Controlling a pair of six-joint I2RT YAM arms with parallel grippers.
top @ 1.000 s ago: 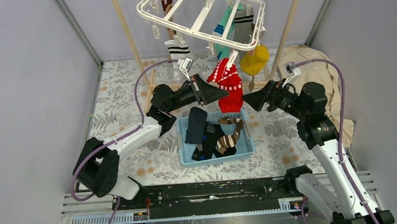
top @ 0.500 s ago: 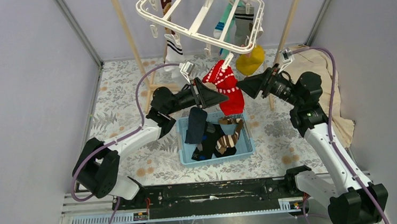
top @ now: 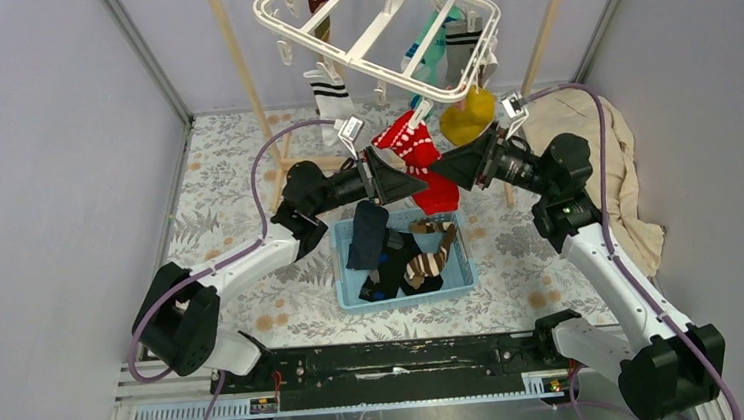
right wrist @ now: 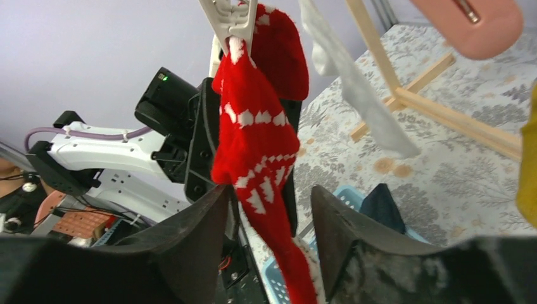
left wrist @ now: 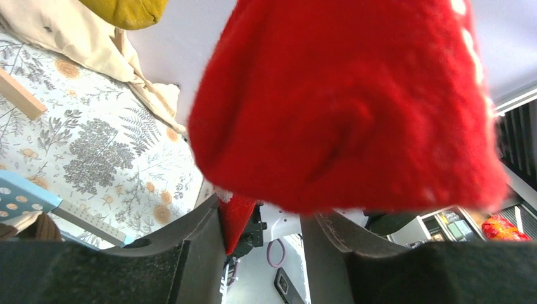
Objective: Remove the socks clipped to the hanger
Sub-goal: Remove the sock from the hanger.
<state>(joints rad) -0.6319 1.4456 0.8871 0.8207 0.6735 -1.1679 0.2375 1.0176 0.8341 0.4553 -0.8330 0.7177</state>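
Note:
The white hanger [top: 374, 31] hangs at the top with several socks clipped on: white with black stripes [top: 331, 93], teal [top: 425, 45], grey striped [top: 458, 48], yellow [top: 466, 117]. A red sock with white marks [top: 422, 156] dangles from a clip [right wrist: 231, 22]. My left gripper [top: 416, 178] meets it from the left, open, with a fold of the red sock [left wrist: 342, 107] hanging against one finger [left wrist: 202, 247]. From the right comes my right gripper [top: 438, 168], open, with its fingers on both sides of the red sock [right wrist: 253, 133] and a gap left.
Below the grippers a blue basket [top: 349, 287] holds several socks, among them a navy one [top: 367, 232] and a brown-striped one [top: 432, 260]. Wooden rack poles [top: 237, 70] rise behind. A beige cloth [top: 599, 152] lies at the right. Grey walls close both sides.
My right arm has swung left to the red sock and its jaws have narrowed. My left jaws have widened. The hanger has shifted a little.

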